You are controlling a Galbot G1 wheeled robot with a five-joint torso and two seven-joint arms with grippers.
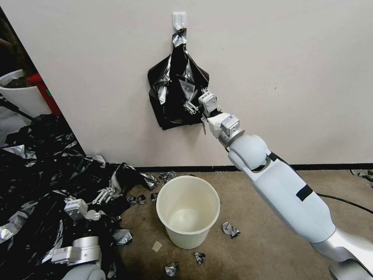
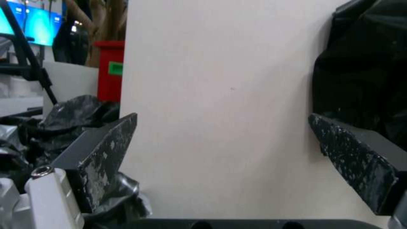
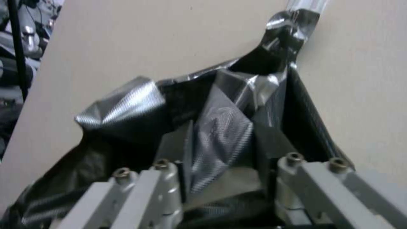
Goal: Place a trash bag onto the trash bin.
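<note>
Down on the robot's left, the left gripper (image 1: 101, 195) hung low over the wide heap of black plastic (image 1: 35, 175) on the floor, and its wrist view showed the fingers (image 2: 100, 159) spread wide with nothing between them but bare wall. Moving across, the trash bin (image 1: 188, 212) stood upright on the carpet near the wall, unlined and bare inside, scraps of torn film (image 1: 230, 229) scattered around it. Above it the trash bag (image 1: 176, 93) dangled from a white wall hook (image 1: 179, 19), well apart from the bin. Further right, the right gripper (image 1: 195, 105) was up against the bag's lower right part; its fingers (image 3: 220, 165) sat partly closed with a fold of film between them. That film looked feather-light, limp, slick and easily torn; a bunched fold low on the bag seemed the safest hold.
</note>
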